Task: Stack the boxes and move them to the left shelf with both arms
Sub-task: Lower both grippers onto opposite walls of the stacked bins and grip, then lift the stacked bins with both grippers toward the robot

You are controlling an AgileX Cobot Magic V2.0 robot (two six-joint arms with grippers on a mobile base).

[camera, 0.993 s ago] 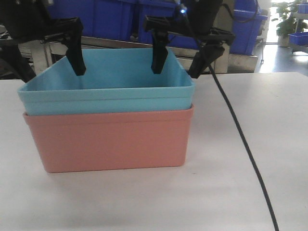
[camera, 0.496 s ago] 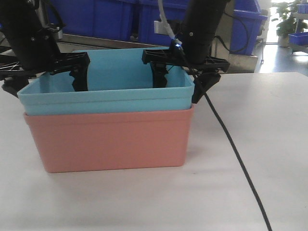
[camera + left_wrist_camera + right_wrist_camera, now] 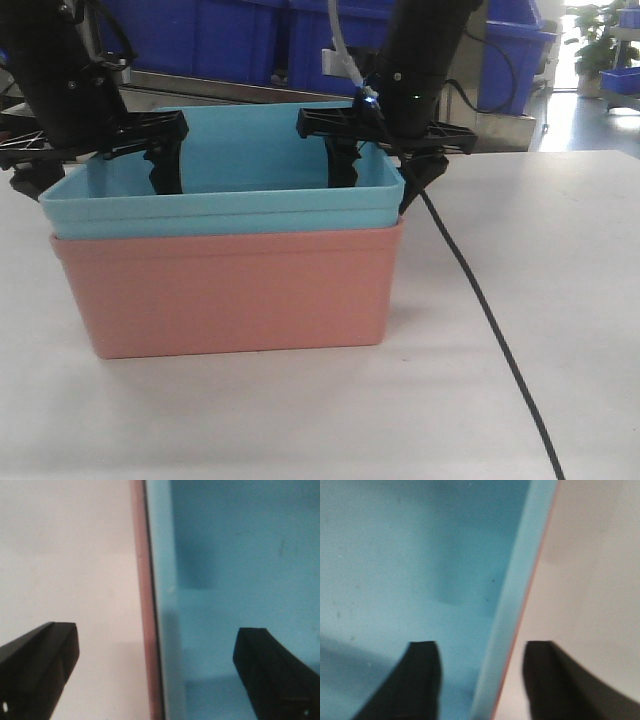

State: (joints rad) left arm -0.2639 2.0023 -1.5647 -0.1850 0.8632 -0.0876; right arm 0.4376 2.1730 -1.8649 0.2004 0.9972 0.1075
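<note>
Turquoise bin [image 3: 230, 205] nested in pink bin [image 3: 230, 290]; left gripper [image 3: 157, 635], right gripper [image 3: 481, 647] spread wide astride side walls, unclamped.

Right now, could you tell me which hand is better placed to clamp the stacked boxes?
Nearly even, slightly left: the left hand straddles one wall of the turquoise box, well centred. The right hand straddles the opposite wall, which sits nearer its outer finger. Both hands are open.

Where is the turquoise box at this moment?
In the front view the turquoise box sits nested in the pink box, left of centre on the white table; the left claw and right claw straddle its side walls.
</note>
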